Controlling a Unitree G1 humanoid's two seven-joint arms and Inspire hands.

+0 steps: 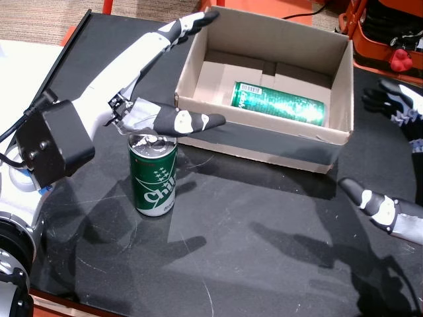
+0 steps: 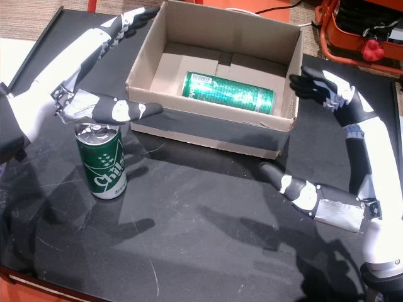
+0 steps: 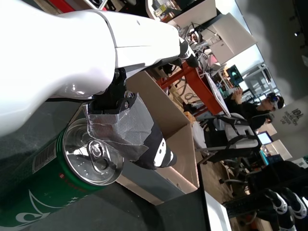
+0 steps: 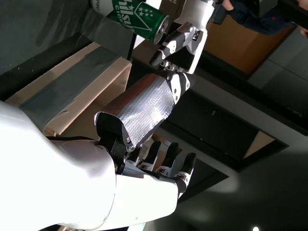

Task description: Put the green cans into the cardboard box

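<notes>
Black tabletop (image 1: 264, 264) is being occupied by one upright green can (image 1: 153, 175), standing just beside the cardboard box (image 1: 264, 150), near its front-left corner. A 2nd green can (image 1: 279, 103) is lying on its side inside the box, approx. mid-floor, barcode end to the left. L hand (image 1: 155, 92) is being held spread and released above the upright can, thumb (image 1: 192, 122) stretched over the can top toward the box, fingers (image 1: 192, 23) reaching along the box's left wall; nothing is being grasped. R hand (image 2: 334, 145) is being kept wide open too, w/ nothing in it, at the box's right side.
</notes>
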